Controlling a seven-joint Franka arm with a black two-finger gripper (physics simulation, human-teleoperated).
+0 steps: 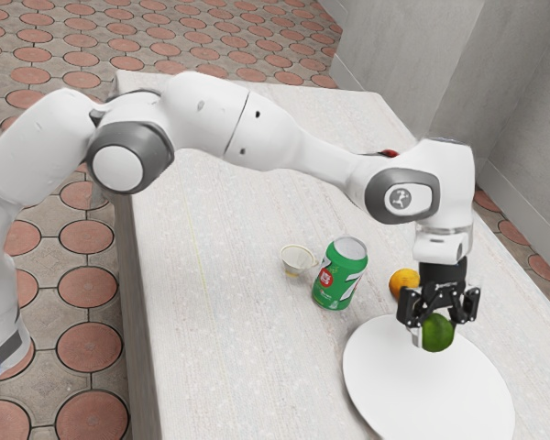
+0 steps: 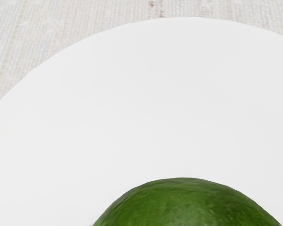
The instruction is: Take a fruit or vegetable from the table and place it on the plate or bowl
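Avocado [image 1: 437, 333] is pinched between the fingers [image 1: 414, 335] from both sides, hanging just over the white plate [image 1: 431, 394] below them. Probably firm but smooth and rounded, so it could slip. I'd grip across its widest middle. An orange [image 1: 402, 280] sits just beside the fingers, with a green soda can [image 1: 339, 273] beyond it on the worktop [image 1: 229, 275].

One plate [image 1: 458, 403], can [image 1: 339, 273], cup [image 1: 298, 261], orange [image 1: 401, 280], green fruit [image 1: 438, 335].

The orange [image 1: 401, 280] sat partly hidden behind the gripper [image 1: 437, 332]. The plate [image 1: 385, 378] ran off the exterior view's bottom edge; the green fruit [image 2: 186, 203] was cut by the wrist view's edge.
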